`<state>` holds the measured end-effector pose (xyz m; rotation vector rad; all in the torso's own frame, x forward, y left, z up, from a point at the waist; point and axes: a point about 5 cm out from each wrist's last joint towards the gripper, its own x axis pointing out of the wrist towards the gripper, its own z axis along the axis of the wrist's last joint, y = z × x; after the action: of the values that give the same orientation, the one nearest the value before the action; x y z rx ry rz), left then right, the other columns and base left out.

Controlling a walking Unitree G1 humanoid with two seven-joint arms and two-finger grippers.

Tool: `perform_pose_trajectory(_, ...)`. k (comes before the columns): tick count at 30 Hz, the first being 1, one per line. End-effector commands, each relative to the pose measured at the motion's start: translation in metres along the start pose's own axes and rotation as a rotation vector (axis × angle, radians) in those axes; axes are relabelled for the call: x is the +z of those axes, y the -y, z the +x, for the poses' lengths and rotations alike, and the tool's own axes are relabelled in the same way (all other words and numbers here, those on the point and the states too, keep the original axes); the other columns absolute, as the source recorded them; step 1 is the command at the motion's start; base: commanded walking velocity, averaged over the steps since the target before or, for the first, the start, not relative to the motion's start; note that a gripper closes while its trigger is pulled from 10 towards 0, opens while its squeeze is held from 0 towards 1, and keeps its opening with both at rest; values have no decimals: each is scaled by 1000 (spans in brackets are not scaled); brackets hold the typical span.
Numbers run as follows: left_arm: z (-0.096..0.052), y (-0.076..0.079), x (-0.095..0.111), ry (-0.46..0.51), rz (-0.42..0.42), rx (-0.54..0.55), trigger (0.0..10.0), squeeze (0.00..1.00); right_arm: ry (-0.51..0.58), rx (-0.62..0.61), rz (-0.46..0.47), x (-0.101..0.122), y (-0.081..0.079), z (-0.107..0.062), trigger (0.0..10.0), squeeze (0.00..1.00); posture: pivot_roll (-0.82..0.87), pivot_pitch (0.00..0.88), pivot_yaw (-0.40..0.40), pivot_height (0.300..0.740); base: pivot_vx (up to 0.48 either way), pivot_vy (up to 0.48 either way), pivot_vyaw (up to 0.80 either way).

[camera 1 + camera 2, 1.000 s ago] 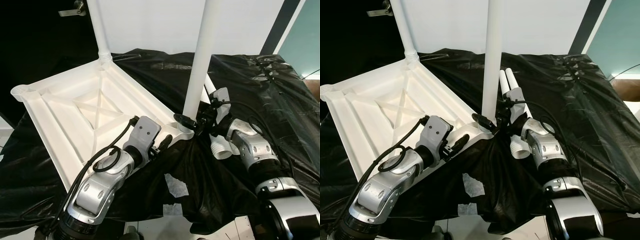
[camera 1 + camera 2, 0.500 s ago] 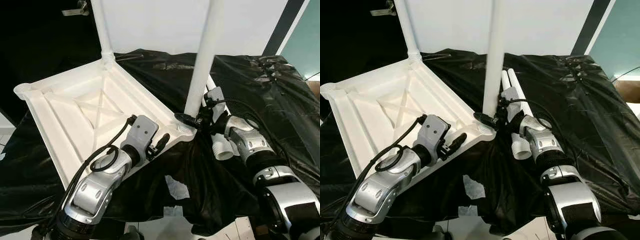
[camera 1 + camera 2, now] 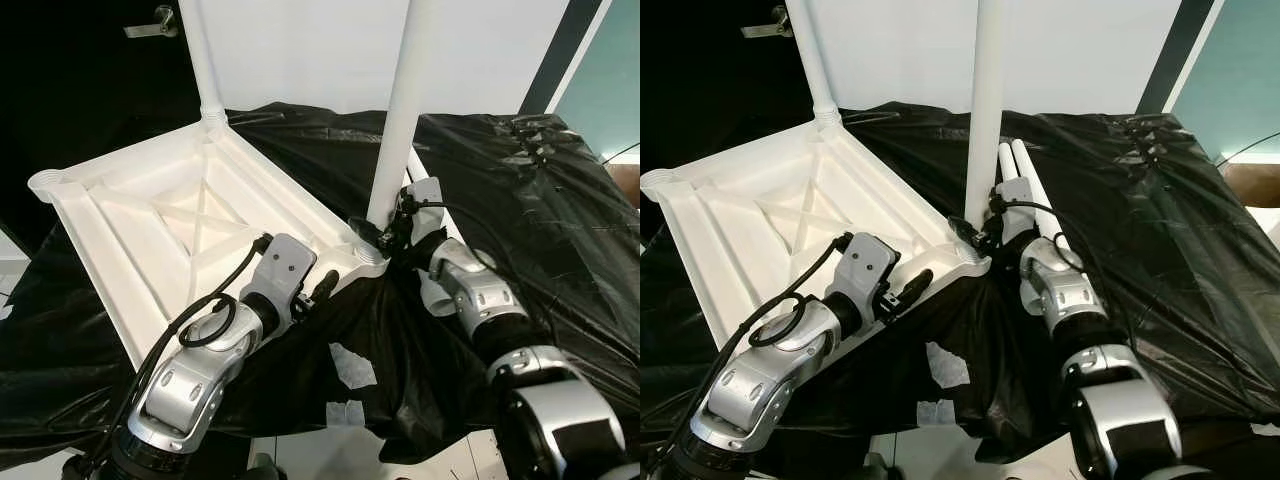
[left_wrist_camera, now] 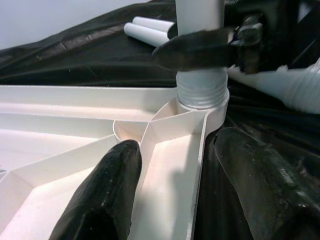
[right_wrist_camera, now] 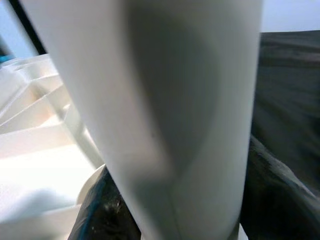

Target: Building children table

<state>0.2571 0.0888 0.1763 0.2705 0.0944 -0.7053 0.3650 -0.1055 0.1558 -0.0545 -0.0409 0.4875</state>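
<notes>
A white plastic tabletop lies upside down on black sheeting. One white leg stands upright in its far corner. A second leg stands in the near right corner socket. My right gripper is shut on this leg just above the socket, and the leg looms close in the right wrist view. My left gripper is open around the tabletop's near rim, one finger inside and one outside. Two loose legs lie behind the right arm.
Black plastic sheeting covers the work surface and hangs over its front edge. White scraps stick to the sheeting near the front. An open socket sits at the tabletop's left corner. A white wall stands behind.
My right arm has swung in closer to the near leg while staying clamped at its base. The left gripper stays on the rim. The camera has shifted slightly.
</notes>
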Motion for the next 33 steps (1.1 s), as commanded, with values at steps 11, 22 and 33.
perform_pose_trajectory(11,0,2,-2,-8,-13,-21,10000,0,-39,-261,66,-19,-14,-11,10000,0,130,43,-23,740,0,0,0)
perform_pose_trajectory(22,-1,2,-5,-18,-15,-18,10000,0,73,-164,75,1,-7,-21,10000,1000,120,40,-24,740,0,0,0)
perform_pose_trajectory(33,-3,2,-6,-23,-13,-19,10000,0,82,94,19,4,16,-35,10000,776,123,34,-25,740,0,0,0)
